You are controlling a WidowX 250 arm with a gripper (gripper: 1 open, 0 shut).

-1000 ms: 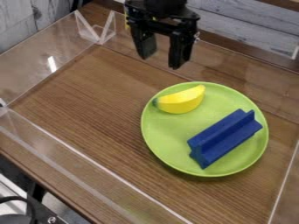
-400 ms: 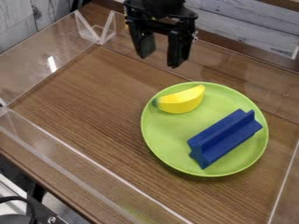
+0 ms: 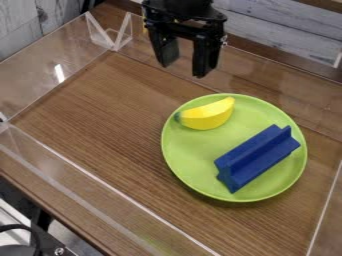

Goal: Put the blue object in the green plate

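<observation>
Spread wide, the claw [image 3: 186, 58] hangs over the far part of the worktop [image 3: 107, 115], its two dark fingers pointing down with nothing between them. To its left, a clear plastic-looking panel [image 3: 47, 62] runs along the worktop's edge, catching a bright glint. Near the bottom left corner, beyond the wooden edge, there is a black cable [image 3: 24, 229], curved; what it belongs to is too cropped to tell.

Right of the middle lies the green plate [image 3: 195, 172], round, flat on the brown wood, with a slightly raised rim. On its far left part rests a yellow wedge [image 3: 207, 113], rounded along the near side, with what looks like a greenish tip at its left end, though the view is too small to be sure. Further right and nearer the camera, the blue block [image 3: 257, 159] lies on the same plate, set at a slant, its far end pointing right, its stepped side showing. Block and wedge are apart, with green plate between them.
</observation>
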